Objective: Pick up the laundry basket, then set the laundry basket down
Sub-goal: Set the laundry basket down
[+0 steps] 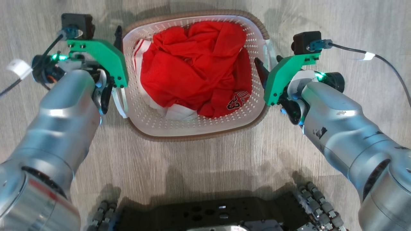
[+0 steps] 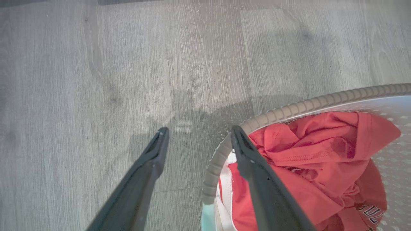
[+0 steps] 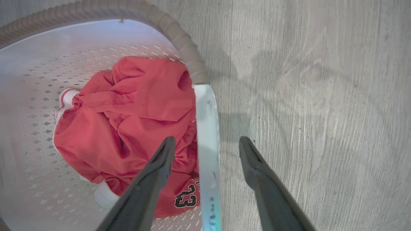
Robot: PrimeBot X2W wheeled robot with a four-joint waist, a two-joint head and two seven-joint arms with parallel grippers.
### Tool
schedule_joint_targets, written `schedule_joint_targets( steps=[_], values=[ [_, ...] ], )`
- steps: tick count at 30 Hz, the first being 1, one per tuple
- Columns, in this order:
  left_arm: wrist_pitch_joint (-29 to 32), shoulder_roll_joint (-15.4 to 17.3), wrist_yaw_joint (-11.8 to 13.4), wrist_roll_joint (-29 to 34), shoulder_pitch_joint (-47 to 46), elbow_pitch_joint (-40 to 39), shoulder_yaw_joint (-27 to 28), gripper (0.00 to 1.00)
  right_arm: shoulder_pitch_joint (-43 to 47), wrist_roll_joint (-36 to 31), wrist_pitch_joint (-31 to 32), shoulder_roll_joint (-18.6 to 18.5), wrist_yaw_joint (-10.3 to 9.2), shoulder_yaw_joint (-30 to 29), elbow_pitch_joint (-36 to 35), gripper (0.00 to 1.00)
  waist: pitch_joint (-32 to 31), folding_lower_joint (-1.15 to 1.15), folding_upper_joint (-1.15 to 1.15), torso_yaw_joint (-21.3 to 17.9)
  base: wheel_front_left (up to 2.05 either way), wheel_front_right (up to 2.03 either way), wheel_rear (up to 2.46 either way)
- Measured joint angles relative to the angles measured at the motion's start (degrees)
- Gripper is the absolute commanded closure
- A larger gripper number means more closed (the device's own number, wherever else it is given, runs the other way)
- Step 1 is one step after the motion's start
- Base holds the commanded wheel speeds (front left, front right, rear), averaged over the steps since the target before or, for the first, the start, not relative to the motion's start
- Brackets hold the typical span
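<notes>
The laundry basket (image 1: pixel 192 136) is white and perforated with a brown woven-look rim, and it stands on the grey wood floor holding crumpled red clothes (image 1: pixel 196 67). My left gripper (image 1: pixel 117 41) is open at the basket's left side. In the left wrist view the left gripper (image 2: pixel 199 131) straddles the rim (image 2: pixel 289 110), with one finger over the floor and one over the clothes. My right gripper (image 1: pixel 269 64) is open at the right side. In the right wrist view the right gripper (image 3: pixel 206 141) has the white side handle (image 3: pixel 207 122) between its fingers, without touching it.
The robot's dark base (image 1: pixel 208 215) with roller wheels lies at the bottom of the head view, close in front of the basket. A black cable (image 1: pixel 388 67) trails from the right wrist. Bare floor (image 1: pixel 199 166) surrounds the basket.
</notes>
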Motion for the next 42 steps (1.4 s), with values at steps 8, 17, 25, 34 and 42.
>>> schedule_joint_targets(
  steps=[8, 17, 25, 34, 42],
  values=[
    [-0.1, -0.1, -0.2, 3.1, 4.9, -0.8, 3.8, 0.0, 2.3, 1.3, -1.2, 0.0, 0.0, 0.1, -0.5, 0.0, -4.4, 0.0, 0.0, -0.7, 0.0, 0.0, 0.0],
    [-0.1, -0.3, -0.3, 8.2, 15.3, -4.8, 10.3, 0.0, 10.4, 4.0, -3.1, 0.1, 0.0, 0.2, -0.7, 0.0, -15.2, -0.01, 0.0, -1.5, 0.0, 0.0, 0.0],
    [-0.1, -0.5, 0.2, 13.2, 24.6, -10.3, 18.0, 0.0, 16.1, 4.8, -4.5, 0.2, 0.0, -0.6, -0.8, 0.0, -27.7, -0.01, 0.0, -2.3, 0.0, 0.0, 0.0],
    [-0.1, -0.3, 1.5, 22.2, 34.8, -23.0, 29.9, 0.0, 17.7, -7.5, -4.5, -1.5, 0.0, -17.1, -6.5, 0.0, -40.0, -0.01, 0.01, -3.4, 0.0, 0.0, 0.0],
    [-0.1, -1.5, 1.5, 36.1, 46.1, -44.7, 40.8, 0.0, 30.0, -32.5, -4.5, -4.7, 0.0, -43.3, -27.1, 0.0, -46.5, -0.01, 0.0, -3.7, 0.0, 0.0, 0.0]
  ],
)
